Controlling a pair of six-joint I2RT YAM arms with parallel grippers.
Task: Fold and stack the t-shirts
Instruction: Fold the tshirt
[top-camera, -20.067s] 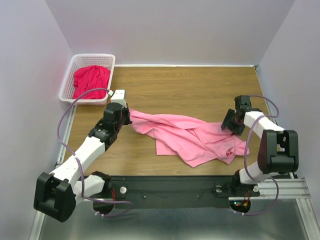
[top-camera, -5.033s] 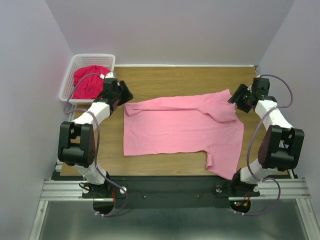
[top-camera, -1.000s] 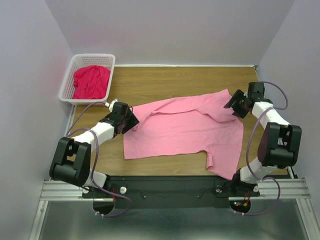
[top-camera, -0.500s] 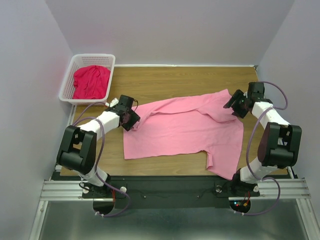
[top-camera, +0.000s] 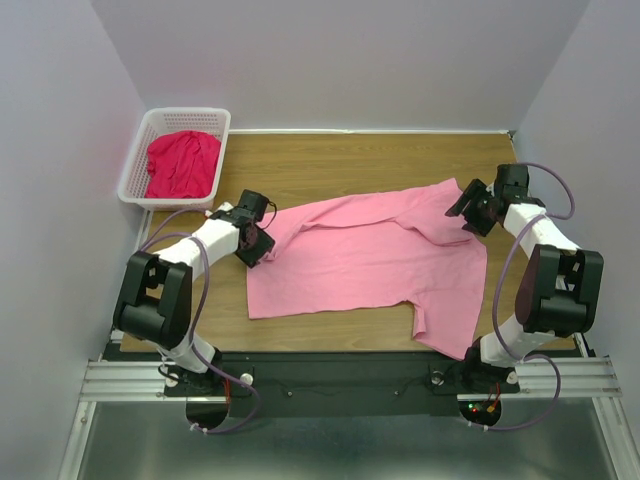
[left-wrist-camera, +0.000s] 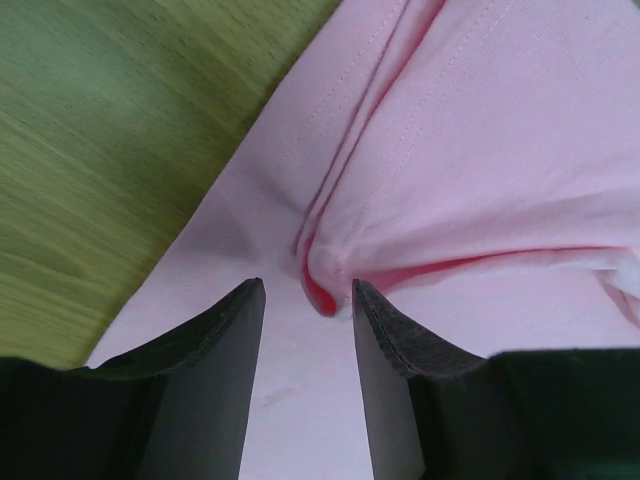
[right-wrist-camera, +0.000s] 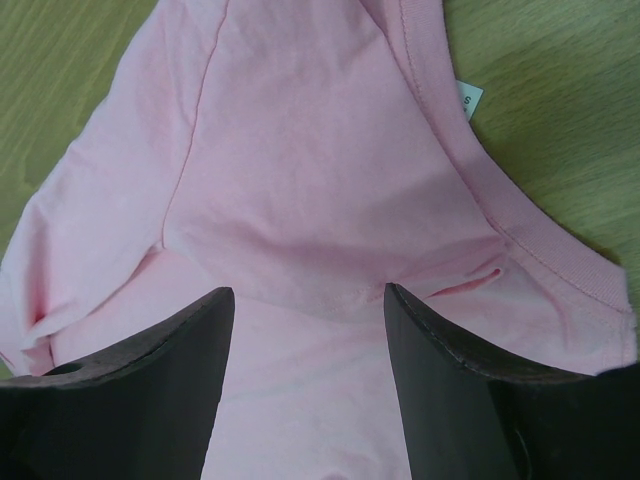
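1. Pink tee (top-camera: 360, 265): lies partly spread at the middle of the table (top-camera: 350, 165), mostly flat. Its 9 o'clock edge is rumpled, and one sleeve hangs toward 5 o'clock.
2. Red tee (top-camera: 183, 163): bunched in the basket (top-camera: 190, 113) at the table's 10 o'clock corner, well apart from the pink one and not yet handled.
3. Left hand (left-wrist-camera: 308, 290): at the pink tee's 9 o'clock edge. Its fingers stand apart, straddling a raised fold (left-wrist-camera: 322, 280), and no pinch shows yet.
4. Right hand (right-wrist-camera: 308, 295): at the tee's 2 o'clock corner, beside the collar (right-wrist-camera: 520, 240). Its fingers are spread wide over flat cloth and grip nothing.
5. Change, left side:
   - Five seconds back the left hand hung near the basket and the tee's 10 o'clock corner lay square. That corner is now drawn inward into a ridge.
   - Within the last second the left forearm has swung round, and the fingers have been narrowing over the ridge.
6. Change, right side: none to speak of in the last second.
7. Reading: spreading isn't finished; the tee's top part is still folded over. The left hand appears about to nip the ridge, probably to tug the edge flat again before the first fold. Both folding and stacking remain to be done.
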